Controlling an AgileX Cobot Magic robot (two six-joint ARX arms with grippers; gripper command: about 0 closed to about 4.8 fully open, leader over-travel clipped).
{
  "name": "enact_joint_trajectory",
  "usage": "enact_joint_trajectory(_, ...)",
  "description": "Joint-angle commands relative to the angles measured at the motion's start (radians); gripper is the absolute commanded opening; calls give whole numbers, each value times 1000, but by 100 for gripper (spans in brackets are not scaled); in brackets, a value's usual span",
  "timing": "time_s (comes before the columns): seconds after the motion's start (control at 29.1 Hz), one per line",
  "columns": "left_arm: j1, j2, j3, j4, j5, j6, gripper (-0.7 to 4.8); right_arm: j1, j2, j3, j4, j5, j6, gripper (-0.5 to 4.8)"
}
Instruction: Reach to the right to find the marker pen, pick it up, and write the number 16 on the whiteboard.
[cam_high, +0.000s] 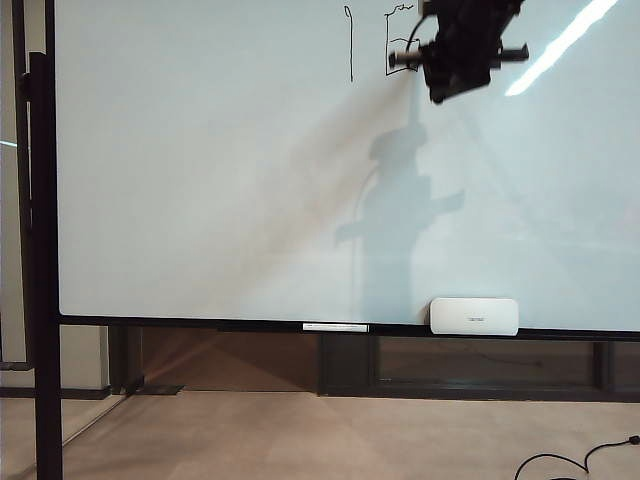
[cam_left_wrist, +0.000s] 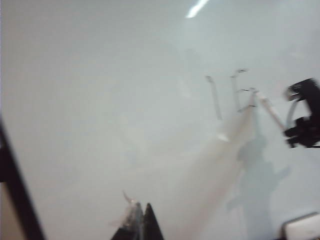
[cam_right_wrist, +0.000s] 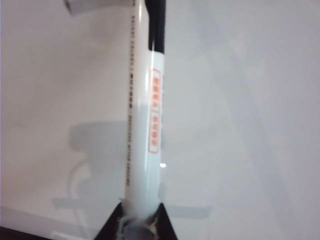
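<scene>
**Marker Pen Handling During the Second Digit**

The right gripper (cam_right_wrist: 139, 220) is clenched on the rear end of the marker pen (cam_right_wrist: 147, 125), with the barrel projecting forward to the whiteboard (cam_high: 200, 180). In the exterior view this gripper (cam_high: 415, 60) sits at the upper right of the board, the pen tip at the finished number 16 (cam_high: 375, 42): the 1 is complete, the boxy 6 appears fully drawn.

Handling judgement: the pen is light, rigid and smooth-walled, so it is likely to slip or pivot between the jaws under writing pressure. A hold this far back gives the tip long leverage; a grasp nearer mid-barrel would probably resist tilt better. Contact pressure should remain light, since the glossy board offers little friction.

The left gripper (cam_left_wrist: 140, 222) hangs well left of the digits, holding nothing; its jaws appear closed together.

An eraser (cam_high: 474, 316) rests on the lower ledge.
</scene>
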Motion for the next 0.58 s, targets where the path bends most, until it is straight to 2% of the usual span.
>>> enact_joint_trajectory(0.03, 0, -87, 11, -97, -117, 37, -6, 7, -90, 7, -18, -17, 6, -1)
enact_joint_trajectory(0.14, -1, -163, 78, -334, -257, 35, -6, 8, -196, 7, -113, -17, 8, -1)
enact_joint_trajectory(0.21, -1, -191, 138, -476, -302, 27, -6, 8, -273, 7, -192, -17, 1, -1)
enact_joint_trajectory(0.28, -1, -216, 182, -554, -365, 19, -6, 7, -357, 7, -270, -17, -17, -1)
enact_joint_trajectory(0.34, -1, -243, 208, -575, -426, 21, -5, 8, -438, 6, -338, -18, -41, -1)
enact_joint_trajectory(0.45, -1, -280, 238, -627, -444, 20, -6, 7, -554, 6, -438, -23, -62, -1)
enact_joint_trajectory(0.52, -1, -294, 269, -716, -446, 19, -6, 7, -634, 6, -525, -42, -82, -1)
enact_joint_trajectory(0.58, -1, -298, 301, -798, -488, 8, -5, 6, -712, -1, -609, -39, -89, -1)
